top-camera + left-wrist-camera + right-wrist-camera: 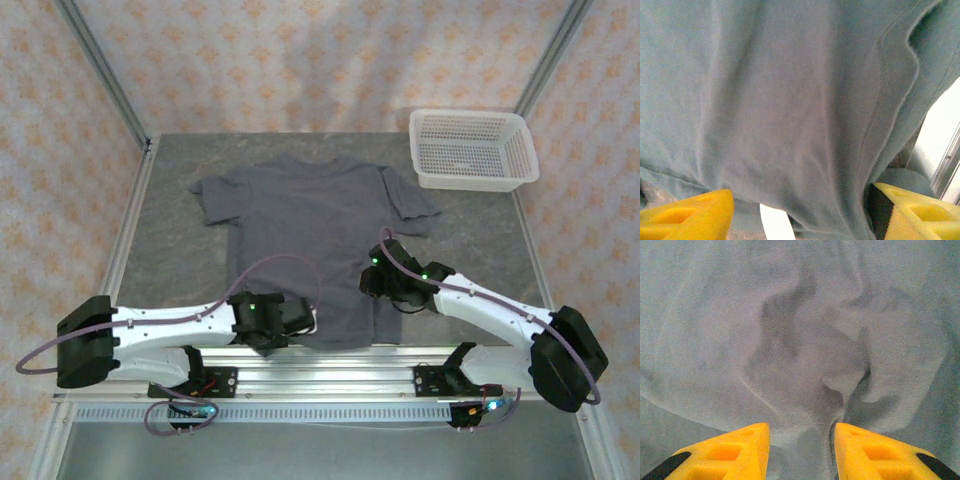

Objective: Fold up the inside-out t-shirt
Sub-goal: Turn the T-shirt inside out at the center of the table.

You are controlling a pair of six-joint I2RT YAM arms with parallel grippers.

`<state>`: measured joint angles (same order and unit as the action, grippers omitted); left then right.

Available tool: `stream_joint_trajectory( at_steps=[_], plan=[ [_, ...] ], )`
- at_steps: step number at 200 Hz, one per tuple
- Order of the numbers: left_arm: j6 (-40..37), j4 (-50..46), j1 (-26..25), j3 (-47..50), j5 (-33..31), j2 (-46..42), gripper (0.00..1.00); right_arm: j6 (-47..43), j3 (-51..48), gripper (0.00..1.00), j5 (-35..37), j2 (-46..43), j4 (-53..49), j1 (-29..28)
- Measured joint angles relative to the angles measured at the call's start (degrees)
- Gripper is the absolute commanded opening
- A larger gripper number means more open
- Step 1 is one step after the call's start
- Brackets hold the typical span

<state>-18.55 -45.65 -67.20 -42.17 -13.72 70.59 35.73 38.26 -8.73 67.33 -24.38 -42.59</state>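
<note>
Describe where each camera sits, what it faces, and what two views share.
Top external: above and behind the bases, looking down at the t-shirt and white basket; left arm and right arm show.
Left wrist: on the left arm, close on the shirt's hem; left gripper at the bottom.
Right wrist: on the right arm, facing rumpled cloth past the right gripper.
All three share the t-shirt.

On the grey counter (170, 250) the inside-out t-shirt (310, 220) is spread beneath the right claw (800, 436) — a white basket (472, 150) is set well beyond.
</note>
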Motion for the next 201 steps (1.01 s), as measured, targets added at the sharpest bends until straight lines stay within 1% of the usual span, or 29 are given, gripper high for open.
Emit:
stream_joint_trajectory(
  at_steps=[9,17,38,53,64,90,118,143,165,177,194,201],
  plan=[
    [-0.17,-0.68,0.83,0.07,0.15,-1.25,0.71,0.00,0.00,0.39,0.02,-0.02,0.00,0.00],
    [-0.44,-1.03,1.57,0.13,0.39,-2.73,0.67,-0.04,0.00,0.41,0.02,-0.04,0.00,0.00],
    [-1.33,-1.25,2.99,0.15,1.60,-6.21,0.50,-2.05,0.00,0.45,-0.11,-0.22,0.04,0.00],
    [-1.29,-0.98,3.15,0.15,2.97,-6.23,0.49,-4.57,0.11,0.49,-1.01,-0.79,0.04,0.00],
    [-1.25,-0.68,3.13,0.15,3.96,-4.87,0.48,-7.41,0.11,0.51,-3.34,-1.92,0.92,0.00],
    [-1.18,0.85,3.15,0.26,5.64,-1.40,0.40,-11.78,0.11,0.52,-7.04,-4.66,3.93,-1.42],
    [-1.03,2.23,3.15,0.26,7.58,0.55,0.40,-13.11,-0.20,0.52,-8.46,-4.79,6.91,-3.26],
    [-1.49,2.54,3.13,0.24,9.44,2.60,0.47,-13.09,-0.66,0.52,-8.46,-3.80,7.61,-3.52],
    [-2.01,2.43,3.13,0.22,10.93,5.81,0.46,-13.09,-0.83,0.52,-7.96,-3.69,7.50,-3.52],
    [-2.38,2.38,3.21,0.20,11.26,7.69,0.40,-13.07,-0.83,0.52,-7.30,-3.87,7.32,-3.52],
    [-2.86,2.21,3.41,0.20,11.34,9.42,0.21,-13.07,-0.83,0.52,-5.84,-4.68,6.80,-3.50],
    [-2.82,2.14,3.63,0.20,11.37,9.57,0.15,-13.09,-0.83,0.53,-5.35,-5.31,6.60,-3.50]
  ],
)
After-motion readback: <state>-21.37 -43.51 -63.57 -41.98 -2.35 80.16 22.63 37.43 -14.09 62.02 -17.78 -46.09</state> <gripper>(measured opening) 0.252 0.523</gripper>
